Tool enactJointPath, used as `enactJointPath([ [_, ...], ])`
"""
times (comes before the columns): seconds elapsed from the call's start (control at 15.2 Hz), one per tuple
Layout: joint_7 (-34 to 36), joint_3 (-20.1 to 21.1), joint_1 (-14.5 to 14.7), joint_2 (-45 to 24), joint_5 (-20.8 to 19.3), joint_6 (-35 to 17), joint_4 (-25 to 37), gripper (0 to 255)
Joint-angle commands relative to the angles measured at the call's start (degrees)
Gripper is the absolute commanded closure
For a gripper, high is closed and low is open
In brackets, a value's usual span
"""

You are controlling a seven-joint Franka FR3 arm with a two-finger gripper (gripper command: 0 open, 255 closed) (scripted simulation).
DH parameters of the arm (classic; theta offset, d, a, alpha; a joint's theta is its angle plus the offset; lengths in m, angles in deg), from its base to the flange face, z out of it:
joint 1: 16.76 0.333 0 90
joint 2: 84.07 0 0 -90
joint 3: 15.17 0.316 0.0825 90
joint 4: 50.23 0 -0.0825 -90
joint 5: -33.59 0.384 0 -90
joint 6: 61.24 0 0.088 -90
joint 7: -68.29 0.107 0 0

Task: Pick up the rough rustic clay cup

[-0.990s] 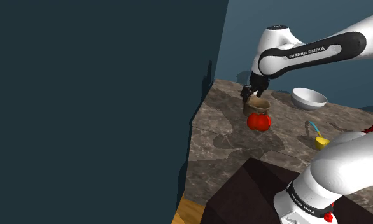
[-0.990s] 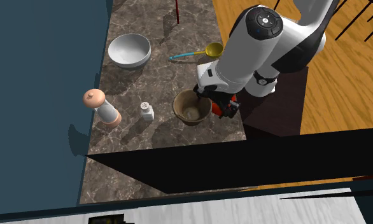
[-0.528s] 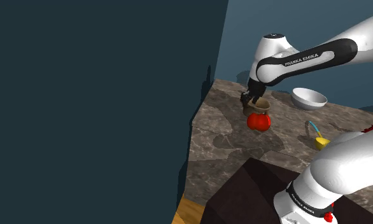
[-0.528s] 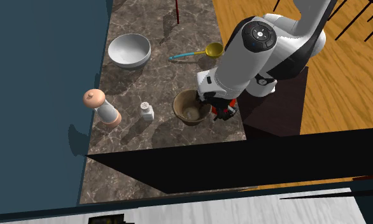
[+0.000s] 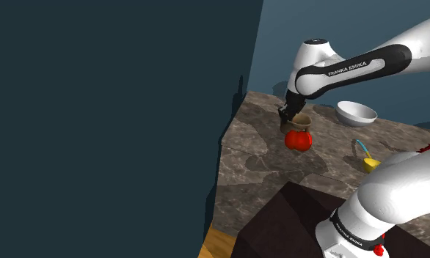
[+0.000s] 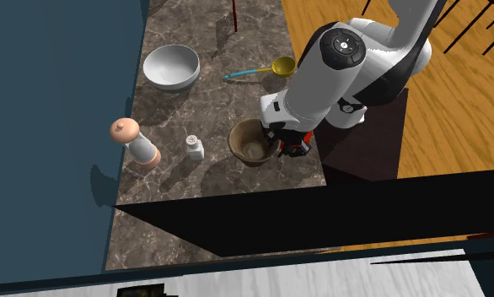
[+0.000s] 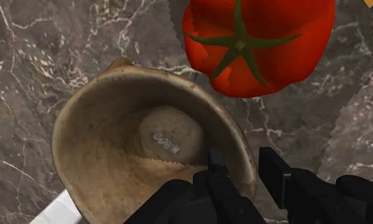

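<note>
The rough brown clay cup (image 7: 128, 146) stands upright on the dark marble counter (image 6: 212, 181), near its edge by the stand. My gripper (image 7: 244, 168) straddles the cup's rim with a red tomato (image 7: 255, 44) close by. One finger is inside the cup and the other outside, and they clasp the wall between them. In the shoulder view the gripper (image 5: 289, 116) reaches down onto the cup (image 5: 297, 122), with the tomato (image 5: 299, 139) just in front. From the second exterior view the cup (image 6: 252, 143) sits beside the hand (image 6: 279, 142).
A white bowl (image 6: 171, 67) and a yellow spoon with a blue handle (image 6: 281, 66) lie farther along the counter. A small white shaker (image 6: 195, 148) and a pepper mill (image 6: 134, 140) stand beyond the cup. A tall dark wall (image 5: 118, 124) borders the counter.
Over the last second the hand came down onto the cup's rim. Since half a second ago the arm has stayed almost still, and the cup has not moved.
</note>
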Motion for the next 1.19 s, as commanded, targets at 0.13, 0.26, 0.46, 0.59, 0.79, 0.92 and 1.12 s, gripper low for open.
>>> enactJointPath([
  [0.13,-0.25,0.14,0.07,0.95,0.23,1.77,0.73,255],
  [0.26,-0.52,0.29,0.16,1.74,0.49,3.54,1.71,255],
  [0.46,-0.92,0.52,0.29,2.8,0.87,6.14,3.27,255],
  [0.59,-1.18,0.67,0.37,3.42,1.11,7.84,4.37,255],
  [0.79,-1.55,0.89,0.49,4.22,1.45,10.35,6.1,255],
  [0.92,-1.79,1.04,0.57,4.67,1.67,12.0,7.3,255],
  [1.12,-1.93,1.12,0.61,4.91,1.79,12.94,8.02,255],
])
